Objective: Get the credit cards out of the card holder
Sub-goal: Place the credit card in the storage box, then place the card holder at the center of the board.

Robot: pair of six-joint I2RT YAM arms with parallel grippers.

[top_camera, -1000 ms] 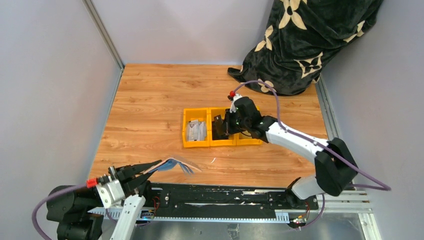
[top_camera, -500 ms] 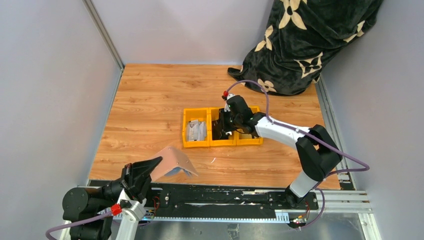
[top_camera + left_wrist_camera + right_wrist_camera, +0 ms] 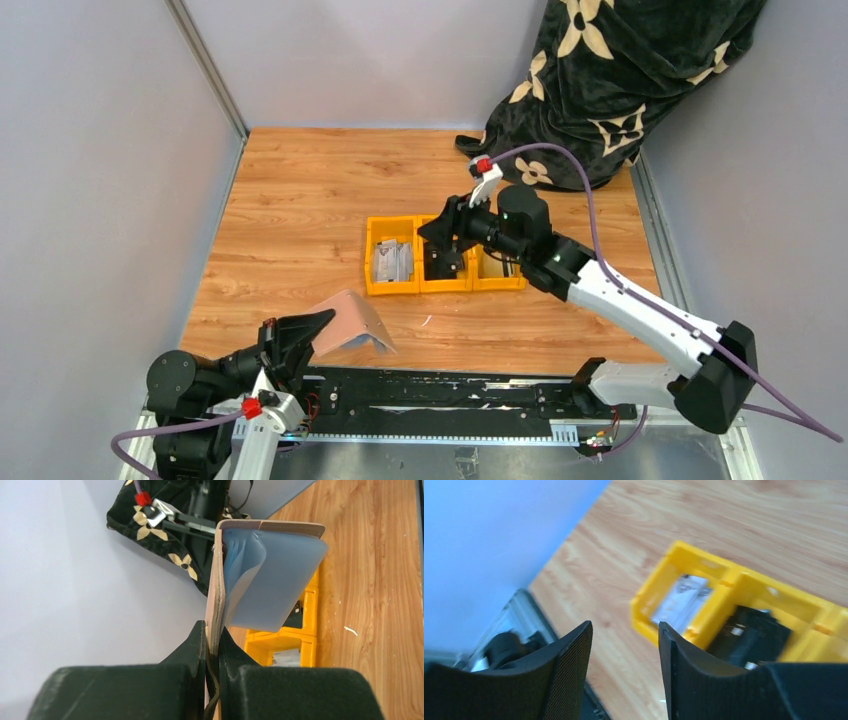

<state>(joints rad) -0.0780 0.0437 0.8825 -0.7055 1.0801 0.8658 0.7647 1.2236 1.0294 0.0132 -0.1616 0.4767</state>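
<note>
My left gripper [image 3: 318, 325] is shut on the edge of the card holder [image 3: 352, 318] and holds it tilted over the table's near edge. Its pinkish-tan outside faces up. In the left wrist view the gripper [image 3: 212, 630] pinches the tan cover, and the card holder's [image 3: 272, 575] grey-blue inner flaps hang open. I cannot tell whether any cards sit in them. Whitish credit cards [image 3: 393, 262] lie in the left compartment of the yellow bins [image 3: 418, 289]. My right gripper [image 3: 438, 233] hovers over the bins, open, with nothing between its fingers [image 3: 569, 665].
The middle bin compartment holds a black item [image 3: 443, 264], also in the right wrist view [image 3: 749, 635] beside the cards [image 3: 681, 600]. A black flowered cloth [image 3: 610, 80] is heaped at the back right. Grey walls close in the table on three sides.
The right gripper has opened and drawn up and back from the middle bin. The left arm has turned, so the card holder now shows its tan outside.
</note>
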